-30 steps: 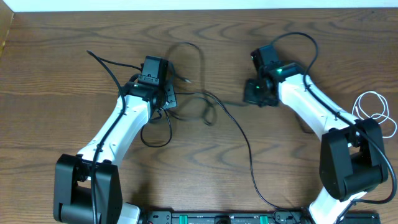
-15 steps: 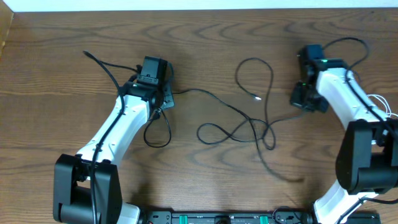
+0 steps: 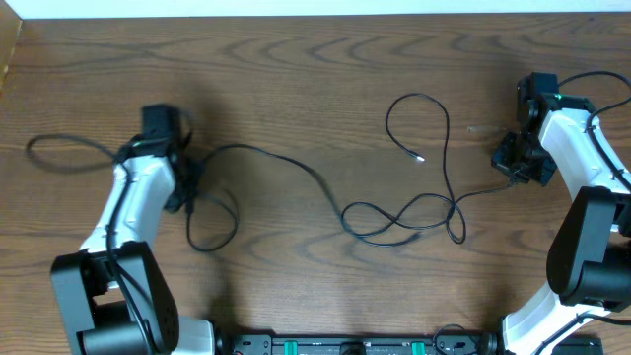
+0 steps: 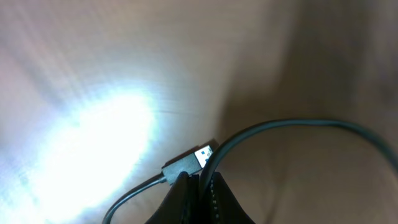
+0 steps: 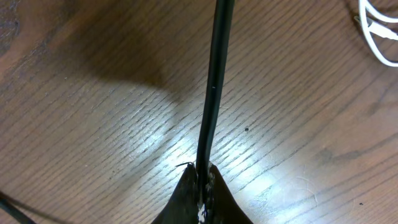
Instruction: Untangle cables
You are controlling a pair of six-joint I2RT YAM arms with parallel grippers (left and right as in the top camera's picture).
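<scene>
While the left gripper and right gripper each clamp the black cables, the table lies strewn with looped cable between them, its far edge well beyond both.

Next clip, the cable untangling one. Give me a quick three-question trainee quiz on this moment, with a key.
1. True or false: the right gripper is open and empty.
2. In the left wrist view, what sits right beside the left gripper? A) a USB plug B) a screwdriver C) a roll of tape
3. Fill in: the white cable shows at the edge of the ___ wrist view.

Key: 1 false, it is shut on a black cable; 2 A; 3 right.
</scene>
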